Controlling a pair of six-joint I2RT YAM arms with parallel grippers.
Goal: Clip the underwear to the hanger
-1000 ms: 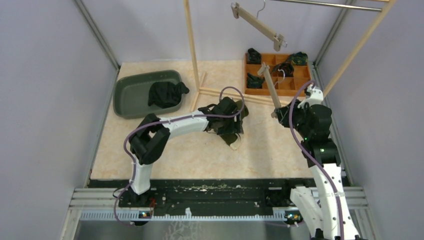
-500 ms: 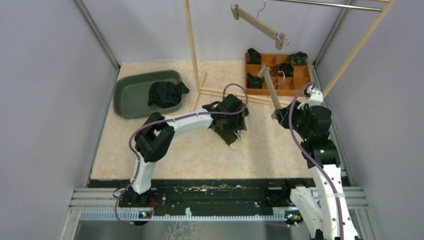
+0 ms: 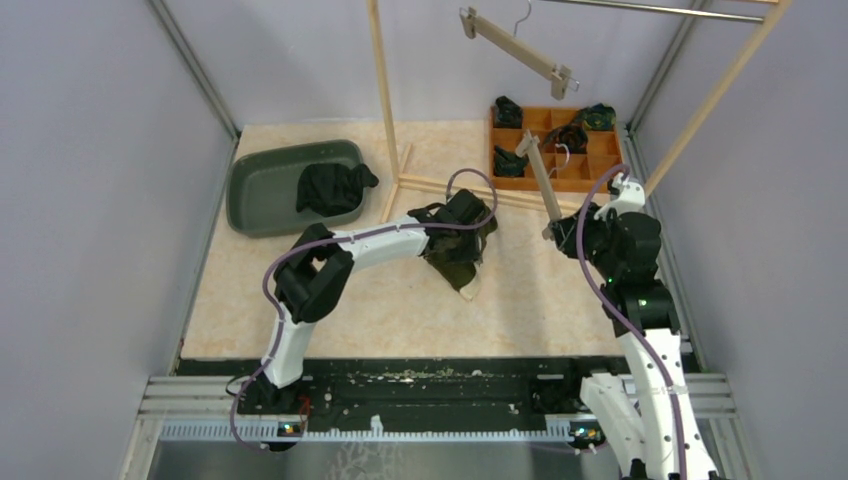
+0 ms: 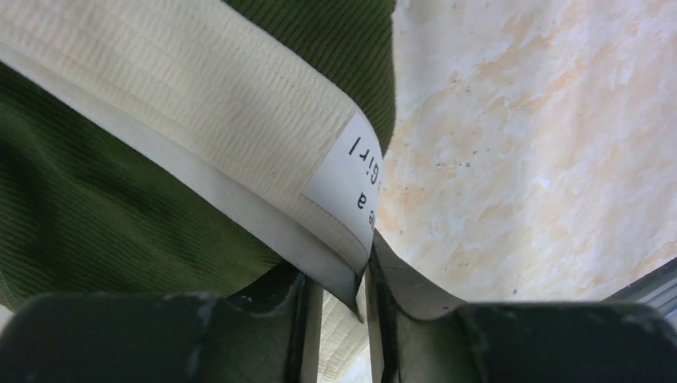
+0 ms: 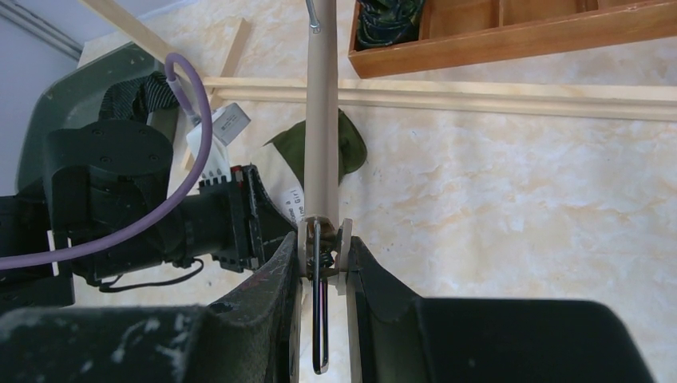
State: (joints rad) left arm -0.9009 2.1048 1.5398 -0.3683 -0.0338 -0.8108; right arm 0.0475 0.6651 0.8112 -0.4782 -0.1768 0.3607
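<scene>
Dark green underwear with a cream waistband and a white label lies on the table at mid-centre. My left gripper sits low over it, jaws nearly together, with a corner of the waistband pinched between them. A wooden clip hanger slants up from my right gripper, which is shut on the clip at the hanger's lower end. In the right wrist view the hanger bar runs straight away from the jaws, with the underwear and the left gripper just beyond it.
A second wooden hanger hangs from the metal rail. The rack's wooden post and base bar stand behind the left gripper. A compartment tray holds folded garments at back right. A green tub holds a black garment.
The left gripper's jaws have come together on the waistband, and that arm has stretched slightly farther over the underwear. The right arm and its hanger have not moved.
</scene>
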